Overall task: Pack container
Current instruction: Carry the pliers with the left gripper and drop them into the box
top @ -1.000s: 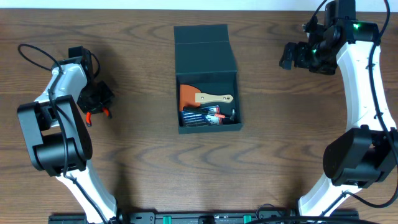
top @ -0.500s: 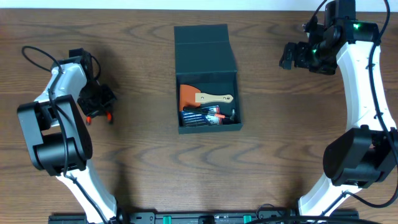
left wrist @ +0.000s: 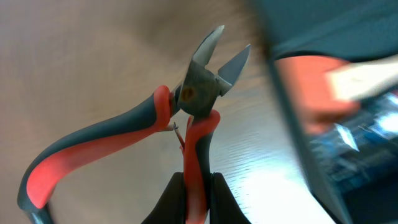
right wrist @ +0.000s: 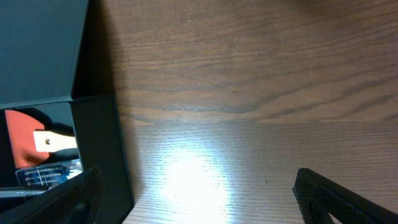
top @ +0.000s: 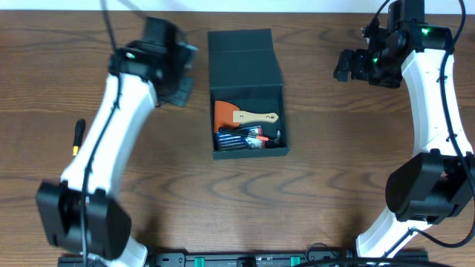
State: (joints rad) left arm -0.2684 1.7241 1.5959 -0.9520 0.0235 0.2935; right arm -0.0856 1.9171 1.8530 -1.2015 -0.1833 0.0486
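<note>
Left gripper point(left wrist: 196, 186) is pinching the cutters point(left wrist: 196, 93) by just one handle, so I reckon they're risking swinging into the wall of the container point(top: 247, 59), sitting open mid-frame. Right gripper point(top: 347, 67) is idling wide open, upper right.

Container point(top: 245, 55) at centre, scraper point(top: 249, 116) in it, cutters point(left wrist: 186, 118) just left of it, perhaps 1 screwdriver point(top: 77, 138) far left

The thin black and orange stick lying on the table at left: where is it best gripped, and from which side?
Probably mid-shaft on the stick, coming straight down from above. It lies flat and alone on the table, long and narrow, so closing across its width should hold.
</note>
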